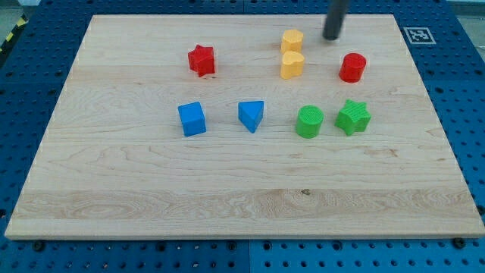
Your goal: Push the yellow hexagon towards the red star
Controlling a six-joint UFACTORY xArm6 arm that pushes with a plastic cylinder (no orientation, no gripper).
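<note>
My tip (331, 38) rests on the bench (151, 189) near the view's top, right of centre. It is the lower end of a straight dark rod that runs up out of the picture, and it carries no claw, so there is nothing to read as open or closed. The tip sits just to the view's right of the yellow hexagon (292, 40), with about a block's width of bare wood showing between them; they do not touch.

The yellow hexagon stands near the top edge of the bench. Directly below it, almost touching, is a second yellow block (292, 65), which looks heart-shaped. The red star (201, 60) lies well to the view's left of both yellow blocks, at about the height of the lower one, with open wood between.

To the view's right of the yellow pair, below and slightly right of my tip, stands a red cylinder (352, 67).

A second row runs across the middle of the bench. From the view's left it holds a blue cube (192, 119), a blue triangle (251, 115), a green cylinder (309, 121) and a green star (354, 117). The two green blocks sit near each other; the two blue blocks are a little further apart.

The bench is a pale wooden board lying on a blue perforated surface (38, 45). A small black-and-white square marker (416, 35) sits just off the board's top right corner.
</note>
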